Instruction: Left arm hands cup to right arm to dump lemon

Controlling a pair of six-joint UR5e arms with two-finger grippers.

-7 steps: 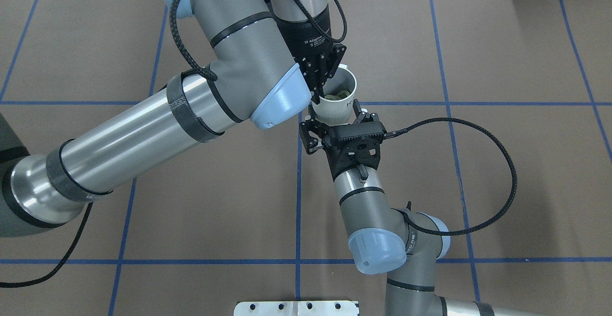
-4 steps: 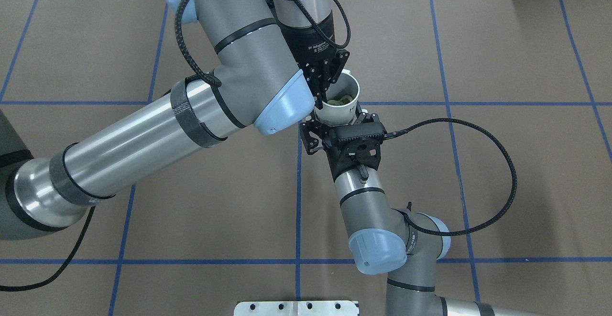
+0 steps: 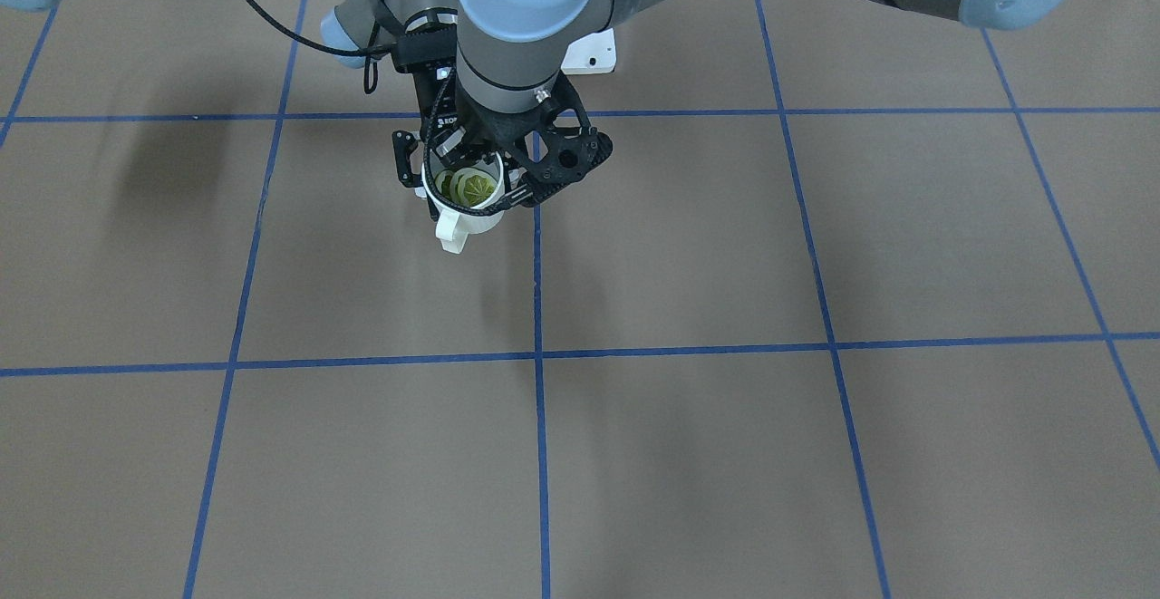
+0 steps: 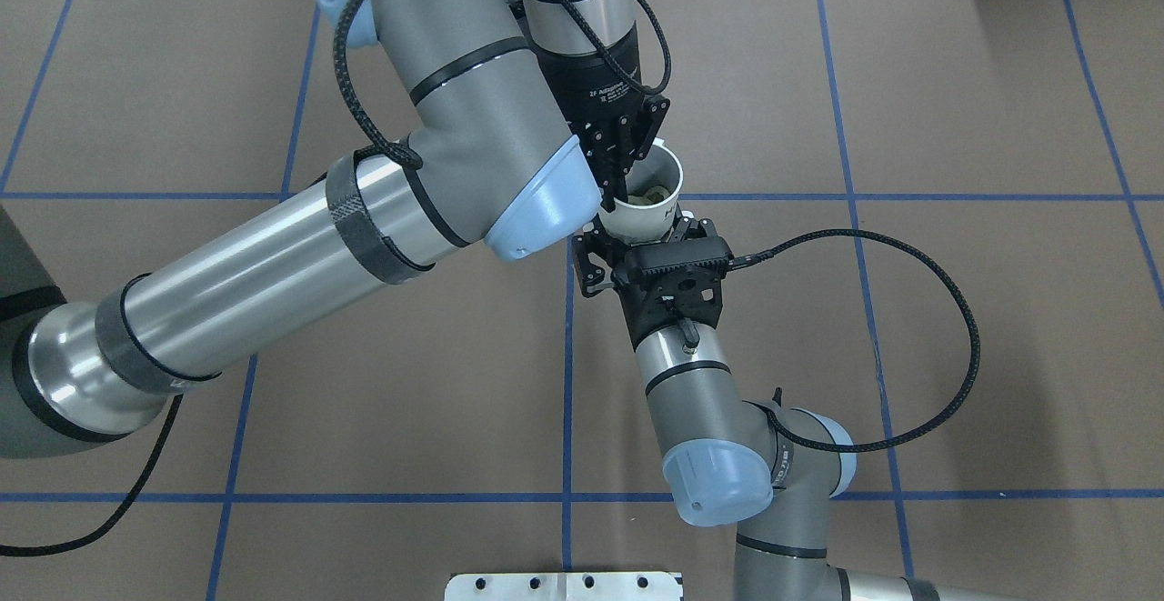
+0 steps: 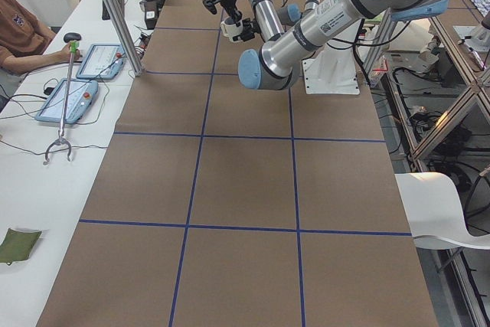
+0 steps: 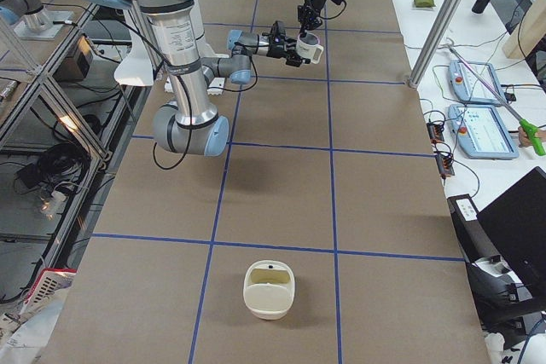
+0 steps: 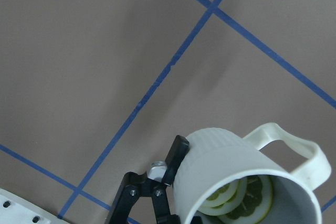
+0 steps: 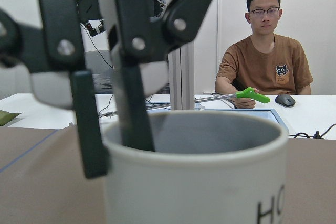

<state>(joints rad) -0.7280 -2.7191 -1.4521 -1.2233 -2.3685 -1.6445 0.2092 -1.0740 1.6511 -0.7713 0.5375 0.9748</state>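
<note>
The cream-white cup hangs above the table with lemon slices lying inside it. My left gripper, black with white lettering, points down and is shut on the cup's rim, one finger inside. My right gripper comes in level from the near side, closed on the cup, with its fingers on either side of the cup's body. The left wrist view shows the cup, the lemon and one right finger against the cup's side. The right wrist view shows the cup very close, with the left gripper pinching its rim.
A cream-white bin stands on the table toward the robot's right end. A metal base plate lies at the near edge. An operator sits at a side table with tablets. Blue tape lines cross the brown table.
My left arm has brought the cup a little nearer to the right gripper, so the cup sits deeper between the right fingers. The right arm has barely moved.
</note>
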